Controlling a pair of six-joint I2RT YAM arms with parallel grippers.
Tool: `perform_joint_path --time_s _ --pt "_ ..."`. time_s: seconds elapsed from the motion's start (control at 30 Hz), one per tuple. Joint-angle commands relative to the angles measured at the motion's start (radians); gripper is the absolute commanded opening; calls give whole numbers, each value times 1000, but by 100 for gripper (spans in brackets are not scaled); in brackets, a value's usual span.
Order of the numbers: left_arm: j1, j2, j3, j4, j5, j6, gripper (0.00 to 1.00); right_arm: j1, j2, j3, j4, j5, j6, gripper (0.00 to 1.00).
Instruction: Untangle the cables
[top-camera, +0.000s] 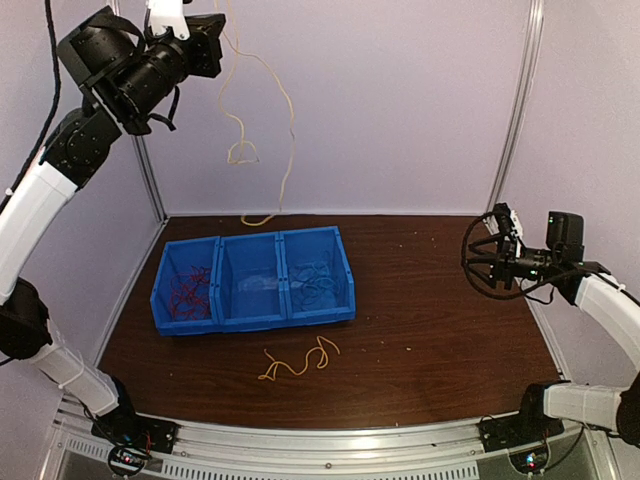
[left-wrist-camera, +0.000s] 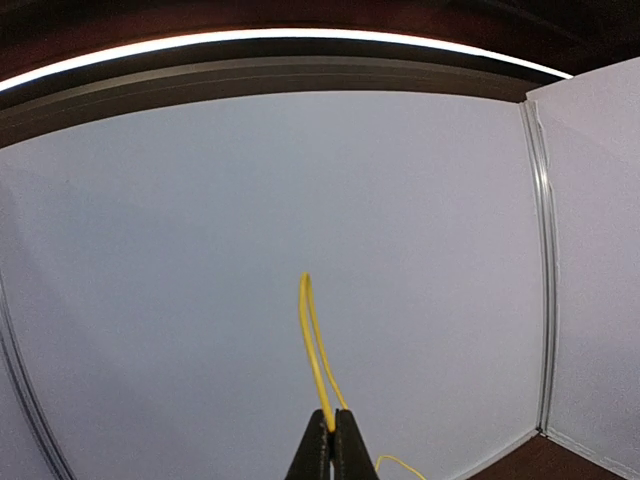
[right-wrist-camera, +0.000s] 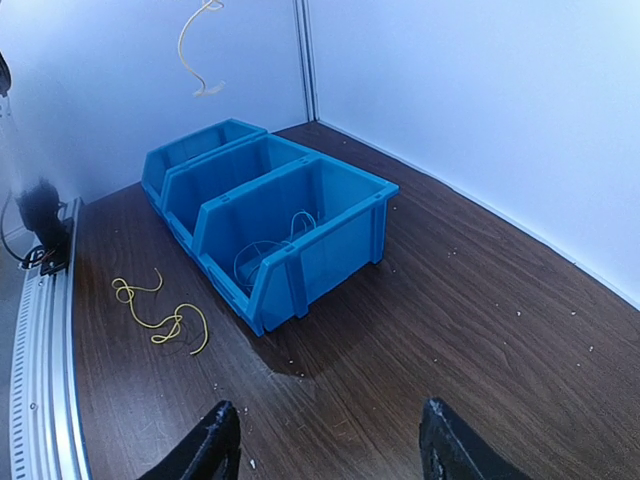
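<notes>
Yellow cable (top-camera: 290, 130) hangs from the left claw (left-wrist-camera: 333, 422), with the other strands down on the tabletop (top-camera: 430, 300).

Held high at the far left, the left claw is pinched tight on a loop of the yellow cable. The strand falls in loose curls along the back wall, and its lower end dangles in the air above the blue bin (top-camera: 250, 238). The right claw (right-wrist-camera: 330, 440) hovers above the right side of the tabletop, spread wide and holding nothing. The bin has three compartments: red cables (top-camera: 190, 290) lie in the left one and pale blue cables (top-camera: 315, 285) in the right one. A second yellow cable (top-camera: 300, 362) lies curled on the tabletop just near of the bin, apart from it.
</notes>
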Motion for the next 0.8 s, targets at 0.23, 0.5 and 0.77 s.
perform_joint_path --time_s 0.23,0.5,0.77 --pt "36 30 114 -2 -82 60 0 -21 -32 -16 21 13 -10 62" --pt "136 16 -5 -147 -47 -115 0 -23 -30 -19 19 9 -16 63" --pt "179 -61 -231 -113 -38 -196 0 -26 -28 -17 10 19 -29 63"
